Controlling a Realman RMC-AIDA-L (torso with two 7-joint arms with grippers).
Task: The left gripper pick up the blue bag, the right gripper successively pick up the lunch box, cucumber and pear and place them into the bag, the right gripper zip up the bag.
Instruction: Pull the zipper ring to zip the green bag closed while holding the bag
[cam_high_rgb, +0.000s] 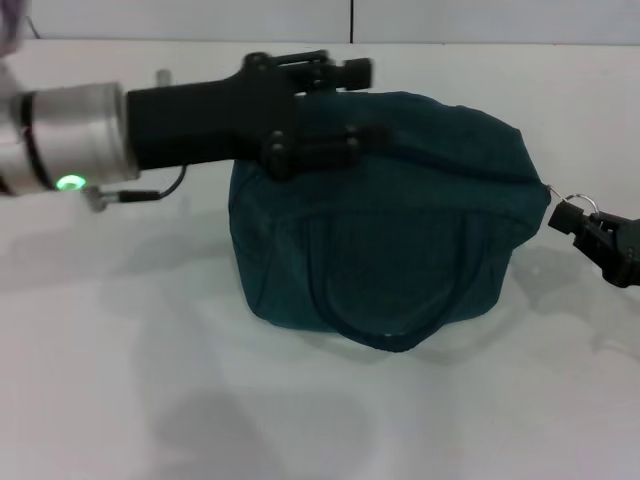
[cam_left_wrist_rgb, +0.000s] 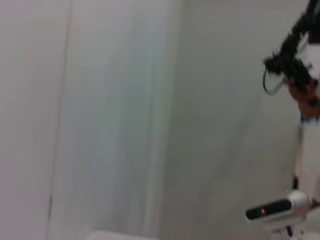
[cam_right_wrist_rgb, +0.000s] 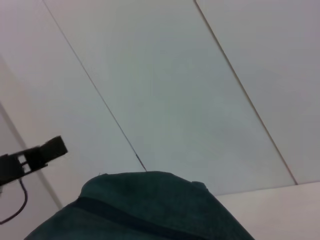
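From the left of the head view our left gripper (cam_high_rgb: 335, 105) reaches in level over the white table (cam_high_rgb: 120, 380), its black fingers open over the upper left edge of the blue bag (cam_high_rgb: 400, 210). The bag sits on the table in the middle, bulging and upright, its carry handle (cam_high_rgb: 395, 300) hanging in a loop down the near face and its dark zip line running along the top toward the right end. There, our right gripper (cam_high_rgb: 566, 217) pinches the metal zipper ring (cam_high_rgb: 582, 203) at the bag's right corner. We see the bag's rounded top (cam_right_wrist_rgb: 145, 210) in the right wrist view, against a pale panelled wall (cam_right_wrist_rgb: 165, 85).
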